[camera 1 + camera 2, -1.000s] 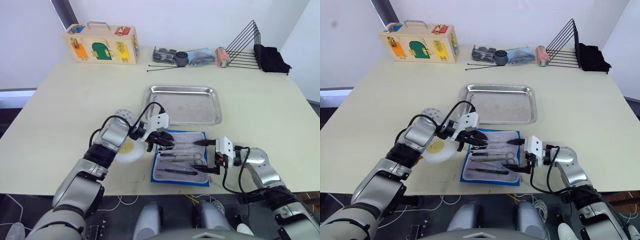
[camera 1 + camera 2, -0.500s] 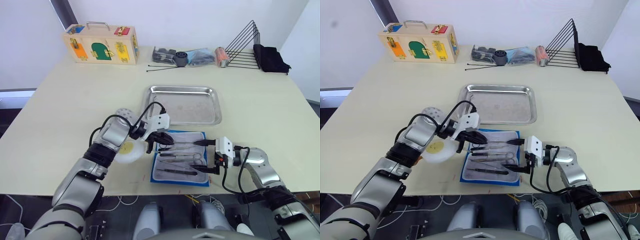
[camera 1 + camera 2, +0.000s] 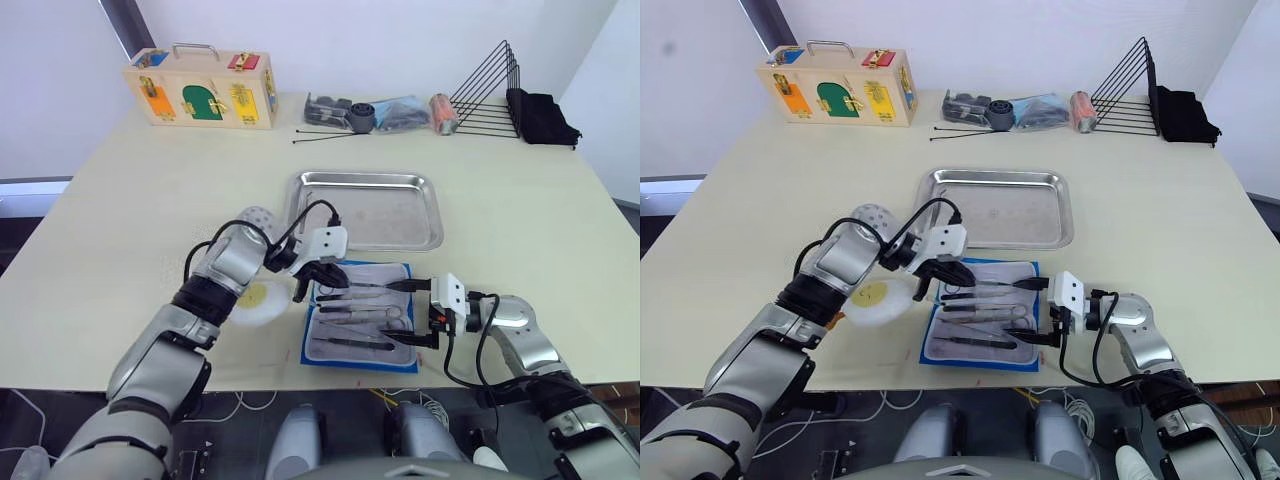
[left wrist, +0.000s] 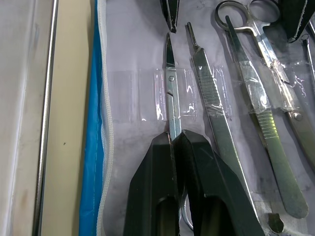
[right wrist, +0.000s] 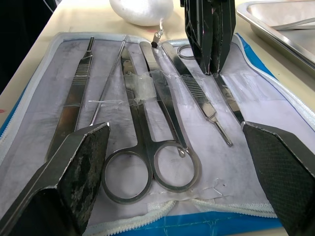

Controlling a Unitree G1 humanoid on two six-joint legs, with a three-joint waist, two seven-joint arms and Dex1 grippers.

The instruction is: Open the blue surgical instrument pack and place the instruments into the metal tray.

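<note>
Pale cream table (image 3: 130, 200), matte and broad, backed by a white wall; at its far edge a wooden latch box (image 3: 202, 92), a black wire rack (image 3: 490, 85) and dark folded cloth (image 3: 543, 117). At mid-table sits the metal tray (image 3: 368, 210): shallow, shiny steel, rounded corners, raised rim, holding one slim metal instrument at its left end. Just in front of it, near the table's front edge, the blue surgical instrument pack (image 3: 362, 316) lies opened flat, its grey-white soft lining bordered by a bright-blue zipped edge. A white egg-shaped toy (image 3: 256, 300) rests just to its left. The other instruments (image 5: 147, 123) lie side by side in the lining, held under clear film straps: ring-handled scissors, ridged-grip handles, a thin probe, all slim polished metal. The left gripper (image 4: 173, 140) is down on the pack's tray side, its fingers closed on the shank of a small pair of scissors (image 4: 170, 93) whose blades are still under a strap. The right gripper (image 5: 177, 196) rests at the pack's right edge with its fingers spread wide, nothing between them. Risks, as judged: the strap may hold the scissors, so a pull could lift or drag the light fabric pack along; smooth narrow steel could twist or slip in a tip pinch; the open right fingers may not pin the pack firmly.
</note>
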